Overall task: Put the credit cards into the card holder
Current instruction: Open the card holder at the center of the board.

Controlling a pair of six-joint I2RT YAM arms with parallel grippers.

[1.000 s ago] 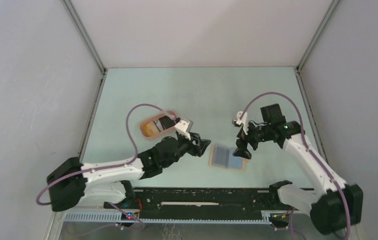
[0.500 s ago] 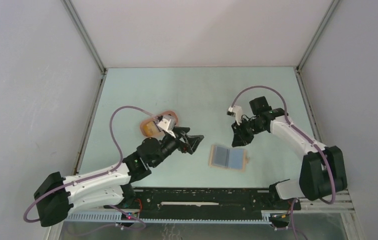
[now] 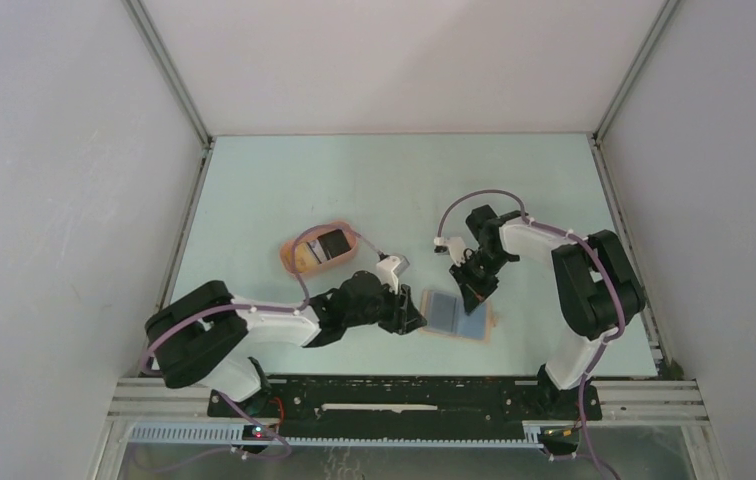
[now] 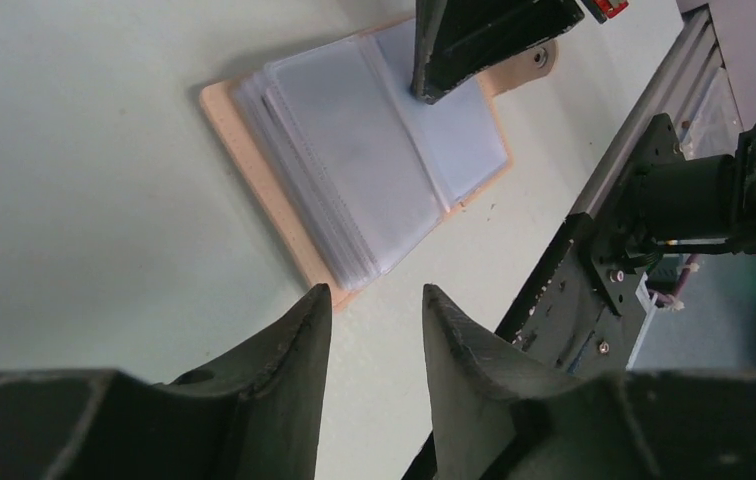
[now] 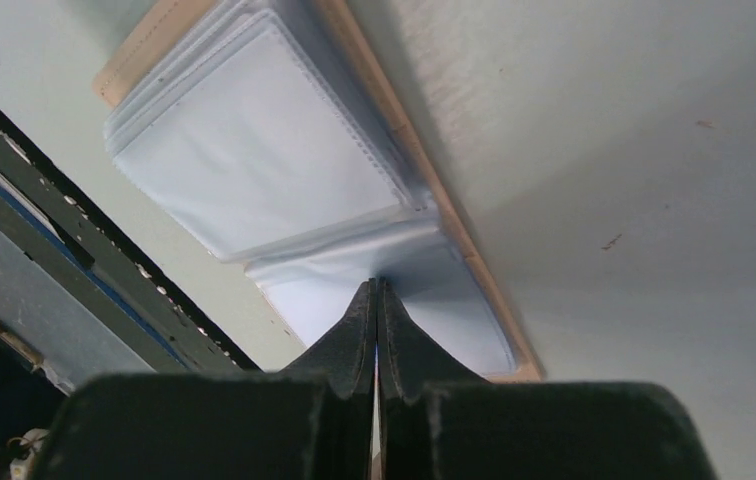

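Top external view: a salmon-pink oval tray [image 3: 287,250] lies on the pale green table [image 3: 374,180], left of centre. In it are the credit cards [image 3: 332,243]: a black one toward the far end and a yellow-orange one at the near end. I cannot tell whether more lie beneath. The card holder [image 3: 459,315] lies open and flat near the front edge, well apart from the tray, with no card visible in it. The left arm is folded low and reaches rightward, so the left gripper [image 3: 409,318] sits just beside the holder's left edge. The right arm is bent back sharply on itself, and the right gripper [image 3: 476,295] points down onto the holder's far side.

Left wrist view: the card holder [image 4: 354,170] shows a tan leather back and a stack of clear plastic sleeves [image 4: 334,150], all empty as far as can be seen. Its snap tab [image 4: 539,55] sticks out at the far edge. The left gripper [image 4: 374,310] stands with a moderate gap between its fingers and nothing in it, the tips just short of the holder's near edge. The right gripper [image 4: 484,40] bears down on the sleeves from above. A black rail [image 4: 604,250] runs along the right.

Right wrist view: the right gripper [image 5: 375,300] has its fingers pressed fully together, tips meeting the sleeves [image 5: 254,150] by the fold. Whether a sleeve is pinched between them cannot be told.
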